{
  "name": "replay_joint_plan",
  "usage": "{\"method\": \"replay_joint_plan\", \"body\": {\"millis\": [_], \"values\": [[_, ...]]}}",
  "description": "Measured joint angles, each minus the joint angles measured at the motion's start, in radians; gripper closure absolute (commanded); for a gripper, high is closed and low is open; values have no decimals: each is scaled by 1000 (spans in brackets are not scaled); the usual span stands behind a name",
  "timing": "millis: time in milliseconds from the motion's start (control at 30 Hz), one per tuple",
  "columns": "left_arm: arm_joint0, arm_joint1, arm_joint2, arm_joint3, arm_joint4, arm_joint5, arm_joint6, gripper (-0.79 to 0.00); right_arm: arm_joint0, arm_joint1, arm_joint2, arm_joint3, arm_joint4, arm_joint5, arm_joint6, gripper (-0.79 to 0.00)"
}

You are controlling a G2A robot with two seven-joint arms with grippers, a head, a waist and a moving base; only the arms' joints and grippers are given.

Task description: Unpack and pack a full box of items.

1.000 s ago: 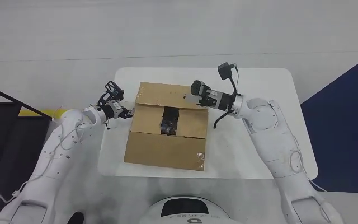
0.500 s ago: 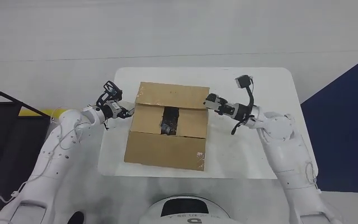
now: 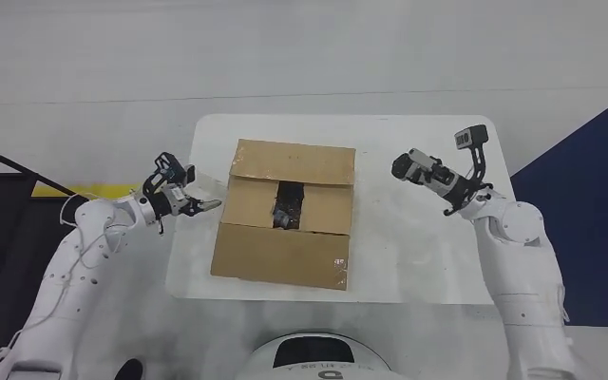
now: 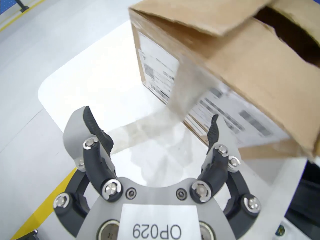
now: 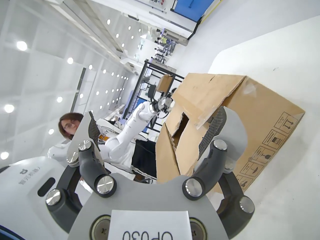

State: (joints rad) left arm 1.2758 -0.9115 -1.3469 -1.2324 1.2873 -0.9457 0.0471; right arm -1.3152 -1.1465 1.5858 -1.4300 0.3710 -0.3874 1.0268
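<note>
A brown cardboard box (image 3: 285,237) stands on the left half of the white table (image 3: 427,247). Its top flaps are slightly apart, and something dark (image 3: 288,204) shows in the gap. My left gripper (image 3: 199,202) hovers open just off the box's left side, above the table. In the left wrist view, a strip of clear tape (image 4: 182,88) runs from the labelled box wall (image 4: 160,71) down to one finger of the left gripper (image 4: 151,116). My right gripper (image 3: 404,166) hangs open, apart from the box's right side. From the right gripper (image 5: 156,112) the box (image 5: 250,116) lies beyond with a torn flap.
Bare table lies right of the box and along its far edge. A dark blue panel (image 3: 570,190) stands off the table's right side. Beside the left arm are a black frame (image 3: 19,190) and a yellow floor line (image 3: 57,190).
My right gripper has drawn back from the box's top flap to the right, clear of the box. My left gripper has pulled leftward, away from the box's side.
</note>
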Motion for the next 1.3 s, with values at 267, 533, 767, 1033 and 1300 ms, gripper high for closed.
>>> {"method": "replay_joint_plan", "body": {"millis": [267,533,767,1033,1300], "values": [[147,59,16,-169,255,-66,174,-785,135,-5,-77,123,-31,50,-20,-785],[149,96,13,-171,181,-67,433,-785,180,-7,-122,166,-53,49,-51,-785],[58,98,56,-101,-8,-58,329,-785,151,-1,-83,163,35,-24,-43,-785],[-111,52,171,-20,-235,46,-16,-785,79,6,-66,65,139,-77,33,-785],[-174,28,224,28,-292,31,-55,-785,92,10,-168,1,19,44,137,-785]]}}
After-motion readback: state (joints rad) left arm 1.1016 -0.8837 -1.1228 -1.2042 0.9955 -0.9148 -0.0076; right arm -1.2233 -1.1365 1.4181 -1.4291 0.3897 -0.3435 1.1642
